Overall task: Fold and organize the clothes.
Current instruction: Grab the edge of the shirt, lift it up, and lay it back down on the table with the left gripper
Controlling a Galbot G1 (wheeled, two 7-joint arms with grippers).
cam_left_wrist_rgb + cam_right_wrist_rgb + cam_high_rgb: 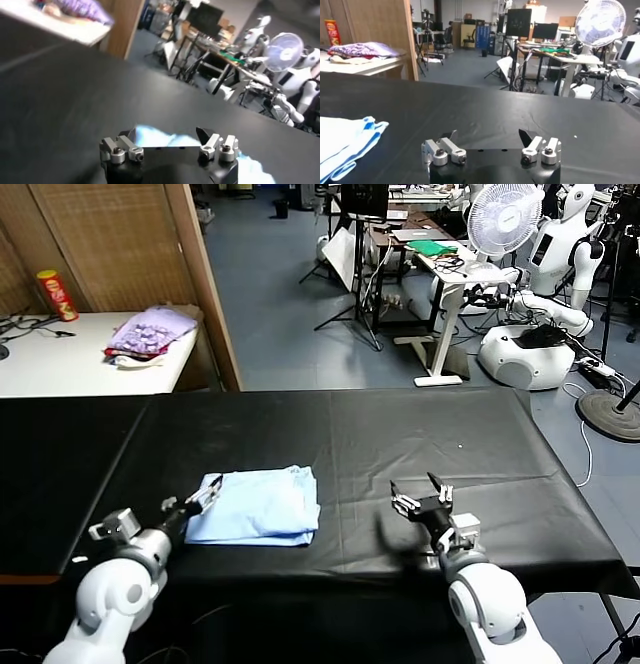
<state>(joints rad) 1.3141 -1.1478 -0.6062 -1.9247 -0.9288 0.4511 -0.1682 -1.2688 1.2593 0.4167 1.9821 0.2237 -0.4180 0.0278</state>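
The pale sky-blue T-shirt (258, 505) lies folded into a small rectangle on the black-covered table (340, 434), left of centre near the front edge. My left gripper (198, 500) is open at the shirt's left edge, its jaws spread wide with nothing between them; in the left wrist view (165, 135) the blue cloth (155, 137) shows just beyond the jaws. My right gripper (421, 493) hovers open over bare black cloth well to the right of the shirt. In the right wrist view (489, 135) the folded shirt (345, 142) lies off to one side.
A white side table (80, 359) at the back left carries a lilac-purple heap of cloth (150, 332) and a red can (57, 294). A wooden partition (215, 284) stands behind the table. Desks, a fan (505, 219) and another white robot (545, 304) fill the room beyond.
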